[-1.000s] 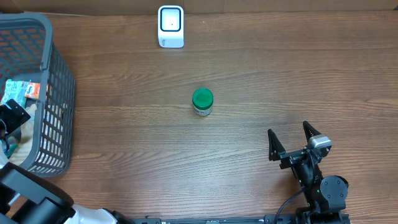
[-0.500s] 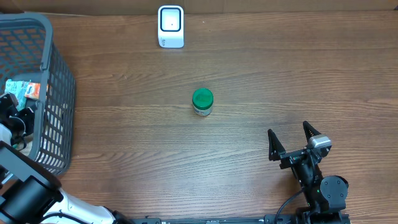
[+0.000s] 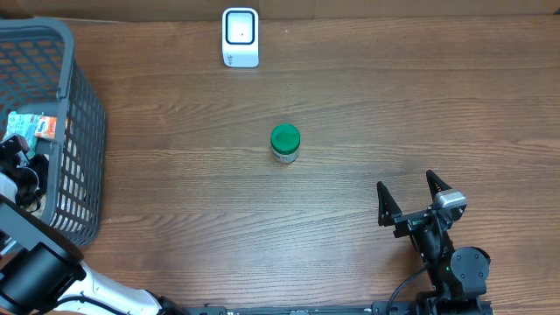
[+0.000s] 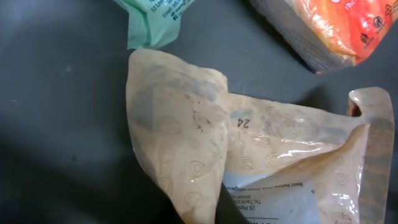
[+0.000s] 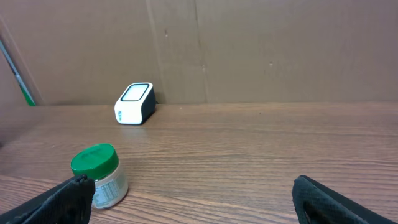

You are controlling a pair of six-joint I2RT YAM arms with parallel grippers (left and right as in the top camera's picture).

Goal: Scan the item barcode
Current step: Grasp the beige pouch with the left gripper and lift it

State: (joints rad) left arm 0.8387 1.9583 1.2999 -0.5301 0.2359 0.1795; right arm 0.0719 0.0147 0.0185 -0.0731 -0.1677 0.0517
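Left gripper [image 3: 22, 162] down inside dark grey plastic mesh basket [image 3: 83, 131] at left edge of wooden table [image 3: 394, 105], closed all the way. Own fingers just showing at the wrist view's bottom edge; cannot tell whether closed on anything. Directly beneath its camera, filling the lower frame: crumpled tan translucent plastic pouch [image 4: 249, 155], printed with faint swirls and the figure 24, lying on the basket's dark floor, one corner folded upward. Toward the top of that view: pale green packet [image 4: 152, 18] just beside the pouch's upper left corner, and orange packet in clear wrap [image 4: 336, 28] near its right side, a dark gap between. Right gripper [image 3: 406, 185] near front right corner of table, fingers spread wide, holding nothing, well above the wood. Small clear jar with green screw lid [image 3: 284, 143] upright near table's middle, well apart from both grippers. White box-shaped barcode scanner [image 3: 240, 37] standing at far edge, left of centre, well apart from jar.
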